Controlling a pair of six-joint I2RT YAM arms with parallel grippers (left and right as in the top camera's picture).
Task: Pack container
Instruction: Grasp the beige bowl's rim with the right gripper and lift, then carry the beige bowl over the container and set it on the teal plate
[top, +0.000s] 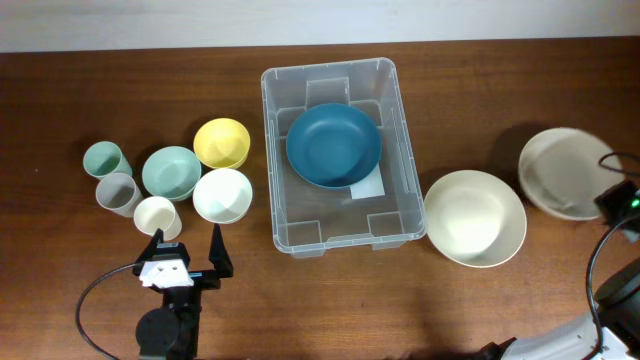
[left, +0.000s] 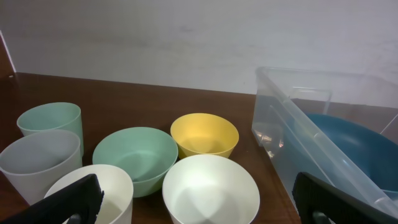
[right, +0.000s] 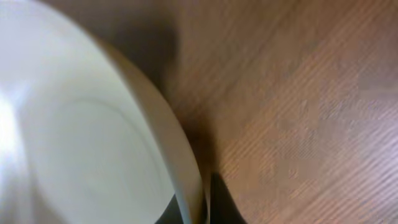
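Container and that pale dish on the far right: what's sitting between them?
One large cream bowl, upright on the wood, sits between the container and the pale dish; the overhead view shows it.

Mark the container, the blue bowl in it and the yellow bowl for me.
container (top: 320, 210): overhead view, bare base on the robot's side of the bowl.
blue bowl (top: 333, 145): overhead view, middle of its inside.
yellow bowl (left: 204, 134): left wrist view, its inner floor.
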